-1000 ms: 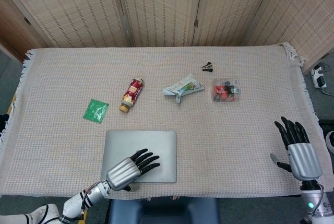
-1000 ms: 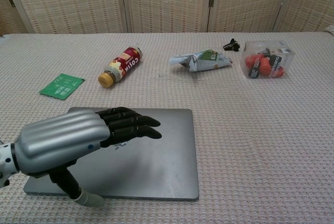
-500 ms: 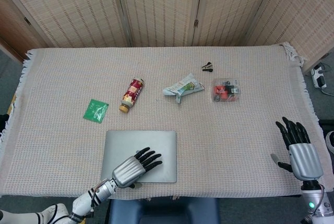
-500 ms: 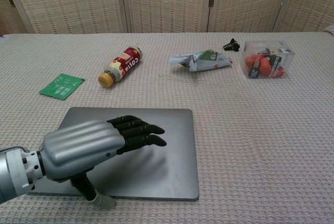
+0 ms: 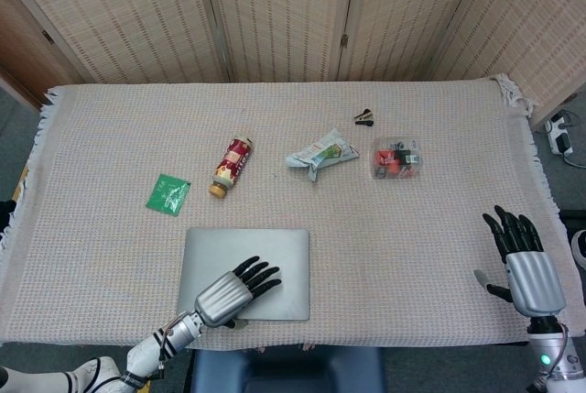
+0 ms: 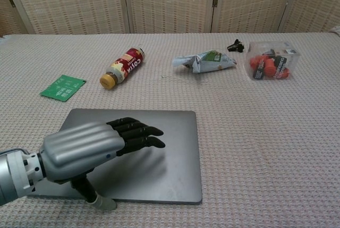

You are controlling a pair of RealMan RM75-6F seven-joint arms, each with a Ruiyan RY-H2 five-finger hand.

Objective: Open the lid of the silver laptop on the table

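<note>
Change: left hand (image 5: 236,289) has come down a little toward the laptop since half a second ago; nothing else on the table has shifted
Left hand: over the near part of the silver laptop (image 5: 275,256), fingers (image 6: 139,135) stretched forward and slightly apart, holding nothing; thumb points down at the front edge, contact unclear
Laptop: lid shut flat, near the front edge of the table (image 5: 412,256), left of centre
Right hand (image 5: 526,265): far right near the table edge, fingers spread, holding nothing
Behind the laptop: green packet (image 5: 168,194), lying bottle (image 5: 232,167), crumpled wrapper (image 5: 321,152), clear box of red items (image 5: 396,158), small black clip (image 5: 364,118)
</note>
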